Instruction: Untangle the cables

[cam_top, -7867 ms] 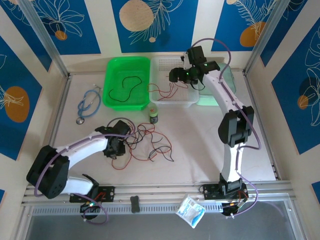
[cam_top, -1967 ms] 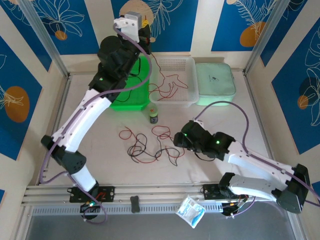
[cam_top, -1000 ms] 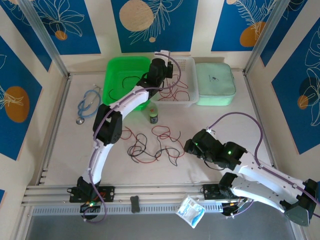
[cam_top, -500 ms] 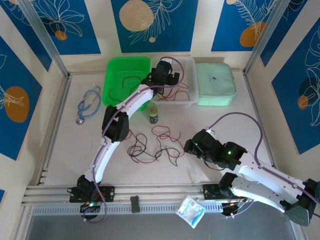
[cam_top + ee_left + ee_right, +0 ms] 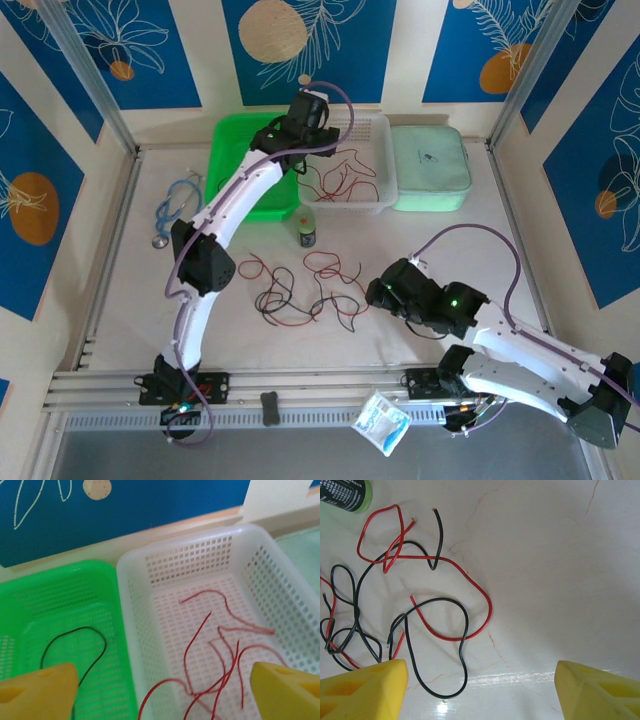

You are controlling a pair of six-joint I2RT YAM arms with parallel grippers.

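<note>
**Sorting in progress:** your left pincer [image 5: 160, 695] hovers above two baskets at the far edge of the desk [image 5: 420, 240]. Its yellow fingers [image 5: 37, 690] are spread wide with nothing between them. Below it, loose red cables [image 5: 220, 652] lie in the white basket [image 5: 175, 565]. A single black cable [image 5: 87, 628] curls in the green basket [image 5: 30, 595] alongside.

Your right pincer [image 5: 480, 690] hangs low over the middle of the desk, equally wide open and empty. It sits just right of the tangle of red and black cables [image 5: 300, 290] sprawled on the bare surface.

A small green bottle [image 5: 307, 232] stands between the tangle and the baskets, and a blue stethoscope [image 5: 178, 208] lies at far left.
</note>
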